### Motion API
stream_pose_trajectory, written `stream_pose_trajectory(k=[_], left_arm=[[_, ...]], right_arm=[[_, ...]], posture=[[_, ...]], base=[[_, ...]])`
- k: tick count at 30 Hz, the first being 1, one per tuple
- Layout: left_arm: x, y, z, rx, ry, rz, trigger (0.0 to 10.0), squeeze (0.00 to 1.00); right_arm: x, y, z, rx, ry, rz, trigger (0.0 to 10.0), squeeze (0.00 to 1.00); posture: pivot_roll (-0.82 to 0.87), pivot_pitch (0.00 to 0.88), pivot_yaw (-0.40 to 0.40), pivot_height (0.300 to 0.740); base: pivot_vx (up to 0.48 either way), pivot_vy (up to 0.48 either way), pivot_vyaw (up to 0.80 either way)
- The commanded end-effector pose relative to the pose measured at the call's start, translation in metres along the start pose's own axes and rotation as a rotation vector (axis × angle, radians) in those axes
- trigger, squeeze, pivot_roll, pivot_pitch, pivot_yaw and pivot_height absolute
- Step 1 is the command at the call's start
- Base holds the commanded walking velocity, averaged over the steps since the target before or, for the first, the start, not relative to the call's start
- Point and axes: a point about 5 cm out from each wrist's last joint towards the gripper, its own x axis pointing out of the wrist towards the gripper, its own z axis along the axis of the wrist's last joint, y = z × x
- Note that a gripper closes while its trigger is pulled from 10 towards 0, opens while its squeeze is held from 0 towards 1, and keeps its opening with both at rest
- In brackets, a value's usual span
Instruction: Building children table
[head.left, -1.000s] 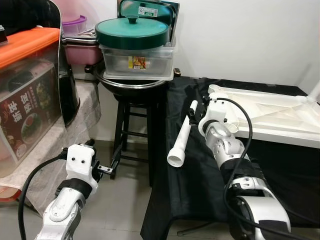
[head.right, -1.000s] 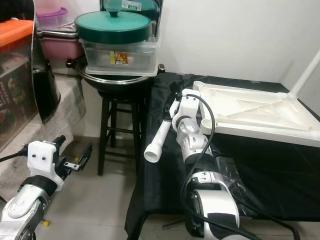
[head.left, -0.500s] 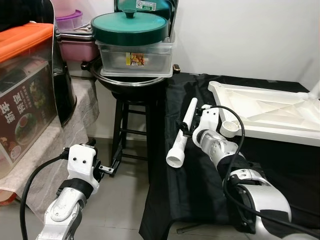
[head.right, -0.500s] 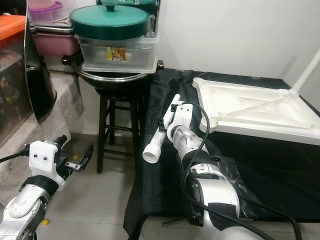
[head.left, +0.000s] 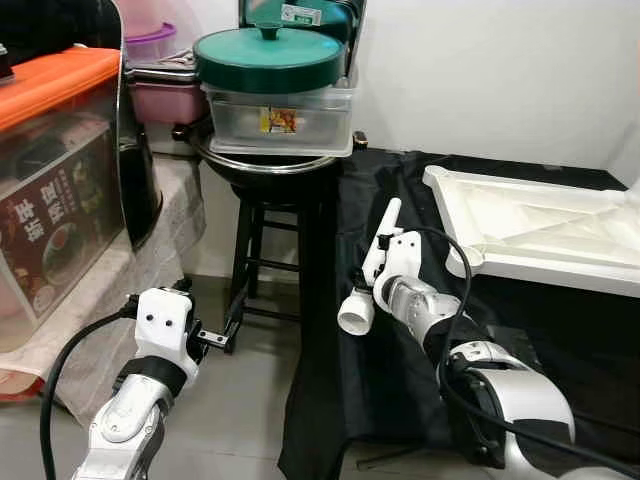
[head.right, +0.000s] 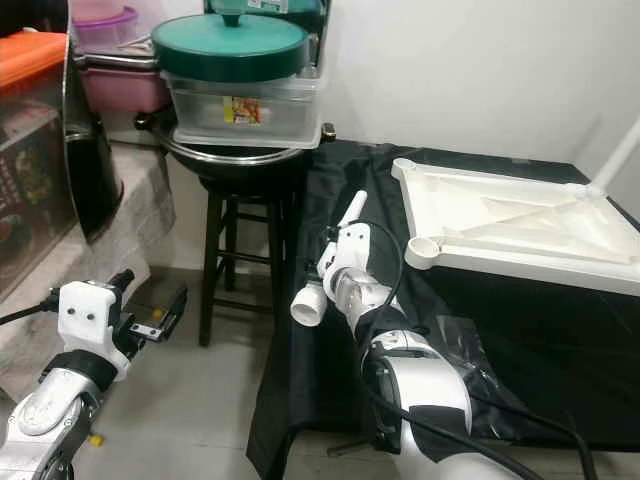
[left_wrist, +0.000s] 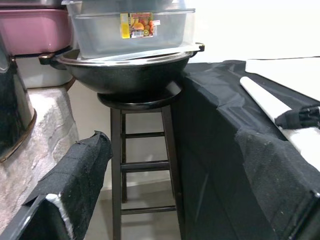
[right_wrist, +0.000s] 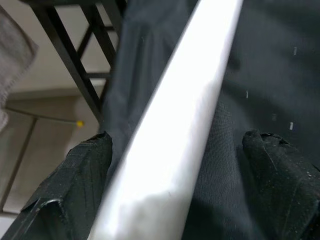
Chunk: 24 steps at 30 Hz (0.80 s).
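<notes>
1 black-draped table (head.left: 560, 330), stool (head.left: 262, 235) beside, grey floor (head.left: 235, 420).

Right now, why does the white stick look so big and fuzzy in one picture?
In the right wrist view the white stick sits very close to the camera, between the tool's fingers, so it looks huge, soft and washed out; in the left eye view it looks small and sharp.

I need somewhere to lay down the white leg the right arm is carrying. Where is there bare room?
Free: the black cloth in front of the upturned white tabletop, right of the right pincer with its white leg. Also the cloth strip behind the tabletop. Crowded: the stool, stacked with wok and containers.
</notes>
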Motion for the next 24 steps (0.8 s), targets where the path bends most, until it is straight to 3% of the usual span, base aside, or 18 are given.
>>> stream_pose_trajectory(k=[1, 3, 6, 8, 9, 10, 11, 12, 15, 24], left_arm=[[0.001, -0.002, -0.002, 0.012, 0.008, -0.009, 10.0, 0.00], [0.001, -0.002, -0.002, 0.012, 0.009, -0.009, 10.0, 0.00], [0.001, -0.003, -0.003, 0.009, 0.010, -0.013, 10.0, 0.00], [0.001, -0.003, -0.003, 0.009, 0.010, -0.014, 10.0, 0.00], [0.002, -0.003, -0.003, 0.008, 0.010, -0.015, 10.0, 0.00], [0.002, -0.003, -0.003, 0.008, 0.010, -0.015, 10.0, 0.00], [0.002, -0.003, -0.003, 0.007, 0.010, -0.016, 10.0, 0.00], [0.002, -0.003, -0.004, 0.007, 0.011, -0.017, 10.0, 0.00], [0.002, -0.003, -0.004, 0.009, 0.013, -0.019, 10.0, 0.00], [0.002, -0.003, -0.006, 0.009, 0.019, -0.025, 10.0, 0.00]], right_arm=[[0.001, -0.010, -0.018, 0.061, 0.081, -0.043, 10.0, 0.00], [0.001, -0.011, -0.020, 0.076, 0.095, -0.051, 10.0, 0.00], [0.000, -0.022, -0.034, 0.246, 0.169, -0.109, 10.0, 0.00], [0.000, -0.023, -0.037, 0.275, 0.182, -0.120, 10.0, 0.00], [-0.001, -0.026, -0.041, 0.307, 0.198, -0.130, 6.0, 0.00], [-0.001, -0.026, -0.041, 0.307, 0.198, -0.130, 6.0, 0.00], [-0.001, -0.028, -0.044, 0.337, 0.209, -0.140, 3.6, 0.00], [-0.001, -0.030, -0.046, 0.370, 0.216, -0.144, 0.0, 0.00], [-0.002, -0.032, -0.047, 0.414, 0.219, -0.145, 0.0, 0.00], [-0.002, -0.029, -0.043, 0.425, 0.215, -0.127, 0.0, 0.00]], posture=[[0.08, 0.000, -0.117, 0.740], [0.08, 0.000, -0.117, 0.740], [0.07, 0.000, -0.115, 0.740], [0.07, 0.000, -0.115, 0.740], [0.07, 0.000, -0.115, 0.740], [0.07, 0.000, -0.115, 0.740], [0.07, 0.000, -0.115, 0.740], [0.07, 0.000, -0.115, 0.740], [0.06, 0.000, -0.115, 0.740], [0.06, 0.000, -0.115, 0.740]], base=[[0.000, 0.000, 0.00], [0.000, 0.000, 0.00], [0.000, 0.000, 0.00], [0.000, 0.000, 0.00], [0.000, 0.000, 0.00], [0.000, 0.000, 0.00], [0.000, 0.000, 0.00], [0.000, 0.000, 0.00], [0.000, 0.000, 0.00], [0.000, 0.000, 0.00]])
